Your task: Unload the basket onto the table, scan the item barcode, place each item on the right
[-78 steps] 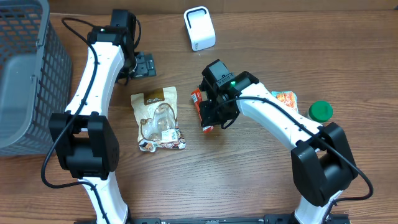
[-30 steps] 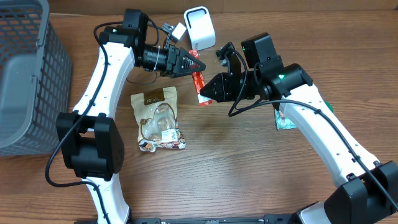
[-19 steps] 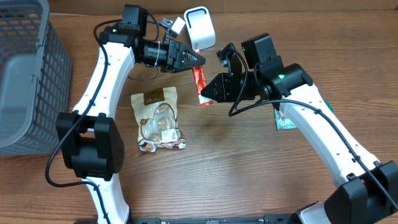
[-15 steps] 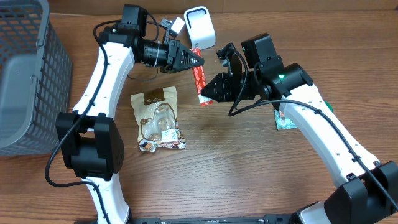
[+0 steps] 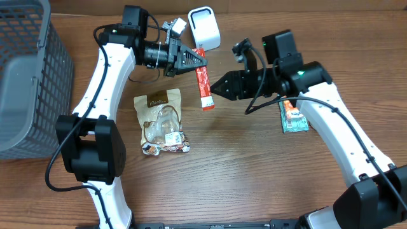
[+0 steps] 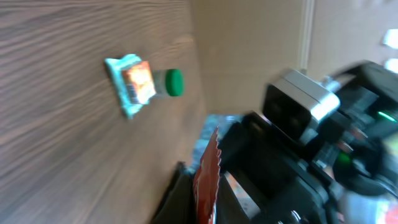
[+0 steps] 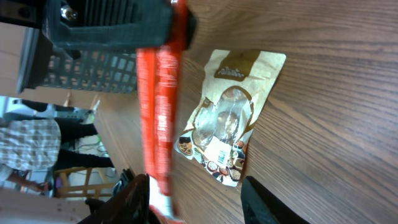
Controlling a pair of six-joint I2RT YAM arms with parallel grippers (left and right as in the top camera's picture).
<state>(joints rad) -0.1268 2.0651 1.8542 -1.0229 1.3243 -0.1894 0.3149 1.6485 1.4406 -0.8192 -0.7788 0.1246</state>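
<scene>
overhead | red packet point(image 5: 203, 86) hangs from left claw point(image 5: 201, 62) | right claw point(image 5: 217, 89) parted beside

Slim red packet point(image 5: 203, 83) — aloft, lengthwise, just beside the white scanner point(image 5: 203, 28)

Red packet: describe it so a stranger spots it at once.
On the table, find the white scanner at the far edge. Just nearer than it, the left pincer grips the red packet by one end. It is the only long, thin red strip, held up, unlike the brown bag lying flat.
</scene>
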